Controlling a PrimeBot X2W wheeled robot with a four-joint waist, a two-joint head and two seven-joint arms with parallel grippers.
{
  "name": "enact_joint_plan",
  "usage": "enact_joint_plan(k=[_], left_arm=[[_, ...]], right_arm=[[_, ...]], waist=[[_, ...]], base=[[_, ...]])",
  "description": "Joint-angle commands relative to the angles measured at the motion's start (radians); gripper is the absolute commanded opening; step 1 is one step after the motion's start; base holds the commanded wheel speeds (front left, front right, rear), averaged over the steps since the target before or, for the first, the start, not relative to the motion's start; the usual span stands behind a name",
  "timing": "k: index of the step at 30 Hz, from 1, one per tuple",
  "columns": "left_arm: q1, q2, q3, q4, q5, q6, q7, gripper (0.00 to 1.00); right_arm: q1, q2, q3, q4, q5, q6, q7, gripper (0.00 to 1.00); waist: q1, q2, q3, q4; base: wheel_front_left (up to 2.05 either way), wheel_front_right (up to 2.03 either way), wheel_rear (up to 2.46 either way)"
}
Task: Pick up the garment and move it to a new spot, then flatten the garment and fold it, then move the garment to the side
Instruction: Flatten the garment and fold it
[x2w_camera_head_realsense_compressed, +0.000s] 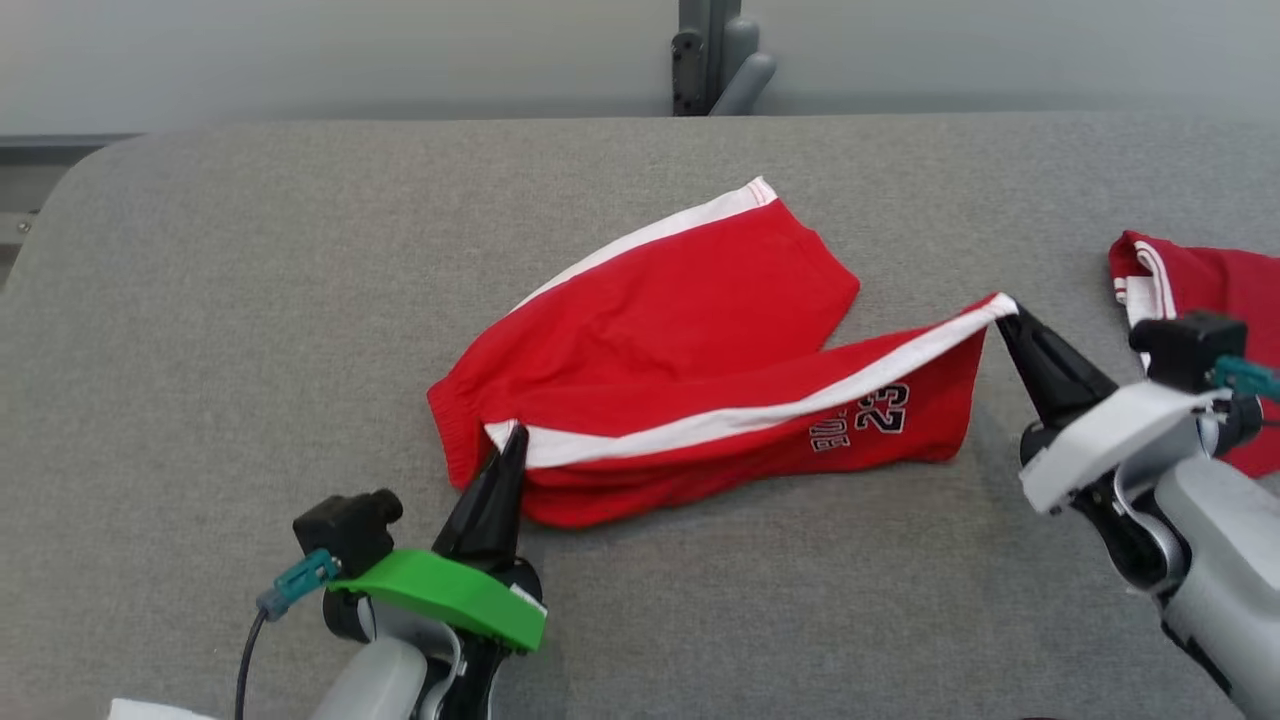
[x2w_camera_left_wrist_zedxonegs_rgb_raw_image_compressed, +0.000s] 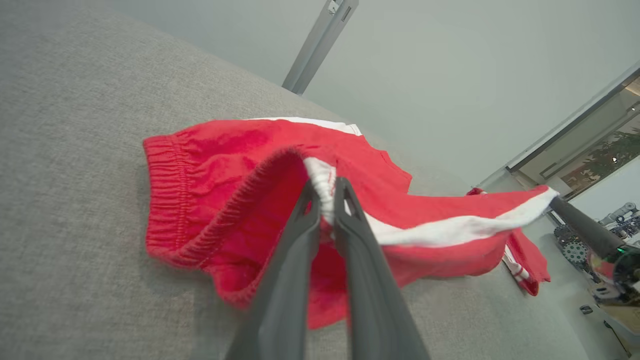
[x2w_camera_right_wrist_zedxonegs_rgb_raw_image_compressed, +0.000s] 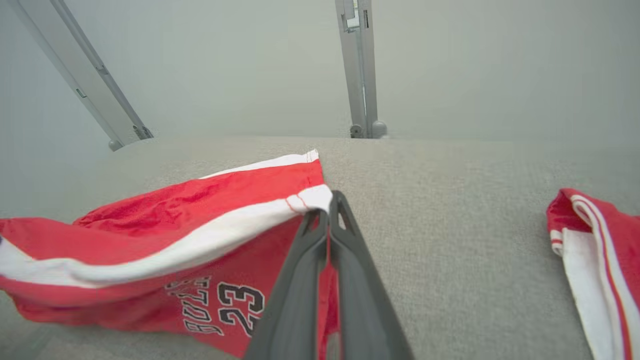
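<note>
Holding red basketball shorts (x2w_camera_head_realsense_compressed: 690, 350): our left hand (x2w_camera_head_realsense_compressed: 516, 434) clamped on waistband, right hand (x2w_camera_head_realsense_compressed: 1003, 318) clamped on leg hem; long axis stretches between them, rest draped on surface (x2w_camera_head_realsense_compressed: 200, 300).

The right gripper (x2w_camera_right_wrist_zedxonegs_rgb_raw_image_compressed: 330, 205), jaws pressed together, pinches the white-striped corner of a pair of red basketball shorts (x2w_camera_right_wrist_zedxonegs_rgb_raw_image_compressed: 200, 200) and holds that edge lifted above the grey fabric-covered table (x2w_camera_right_wrist_zedxonegs_rgb_raw_image_compressed: 450, 200), the cloth below it hanging to the table with a black-and-white "23" facing the camera. A second red-and-white garment (x2w_camera_right_wrist_zedxonegs_rgb_raw_image_compressed: 600, 235) lies well apart at the right edge of the table. Two grey metal posts (x2w_camera_right_wrist_zedxonegs_rgb_raw_image_compressed: 357, 65) rise behind the table against a pale wall.
</note>
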Motion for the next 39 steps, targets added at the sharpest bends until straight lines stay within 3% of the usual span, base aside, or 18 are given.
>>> enact_joint_plan(k=[1,7,17,31,33,34,35,36,39], left_arm=[[-0.039,-0.007,0.010,0.002,-0.015,0.002,0.001,0.00],[-0.111,-0.040,0.038,-0.006,-0.037,0.002,0.001,0.00],[-0.231,-0.055,0.080,0.013,-0.002,0.002,0.001,0.00],[-0.346,-0.055,0.037,0.007,-0.081,0.002,0.001,0.00],[-0.351,-0.055,0.028,0.011,-0.074,0.002,0.001,0.14],[-0.353,-0.055,0.025,0.012,-0.070,0.002,0.001,0.31],[-0.355,-0.055,0.024,0.014,-0.069,0.002,0.001,0.51],[-0.355,-0.055,0.021,0.017,-0.073,0.002,0.001,1.00],[-0.356,-0.055,0.030,0.013,-0.058,0.002,0.001,1.00]], right_arm=[[-0.081,0.016,0.030,0.046,-0.018,-0.002,-0.003,0.00],[-0.289,0.051,0.119,0.197,-0.042,-0.002,-0.001,0.00],[-0.498,0.062,0.149,0.405,-0.083,-0.002,-0.003,0.00],[-0.668,0.065,0.174,0.505,-0.125,-0.002,-0.003,0.00],[-0.675,0.069,0.173,0.511,-0.126,-0.002,-0.003,0.00],[-0.683,0.068,0.163,0.507,-0.128,-0.002,-0.003,0.00],[-0.686,0.069,0.149,0.502,-0.129,-0.002,-0.003,0.48],[-0.680,0.072,0.143,0.500,-0.132,-0.002,-0.003,1.00],[-0.662,0.073,0.126,0.488,-0.145,-0.002,-0.003,1.00]], waist=[[0.0000,0.0000,0.096,0.092],[0.0000,0.0000,0.158,0.147],[0.0000,0.0000,0.263,0.189],[0.0000,0.0000,0.379,0.215],[0.0000,0.0000,0.384,0.217],[0.0000,0.0000,0.387,0.218],[0.0000,0.0000,0.389,0.218],[0.0000,0.0000,0.389,0.217],[0.0000,0.0000,0.387,0.213]], base=[[0.00,0.00,0.00],[0.00,0.00,0.00],[0.00,0.00,0.00],[0.00,0.00,0.00],[0.00,0.00,0.00],[0.00,0.00,0.00],[0.00,0.00,0.00],[0.00,0.00,0.00],[0.00,0.00,0.00]])
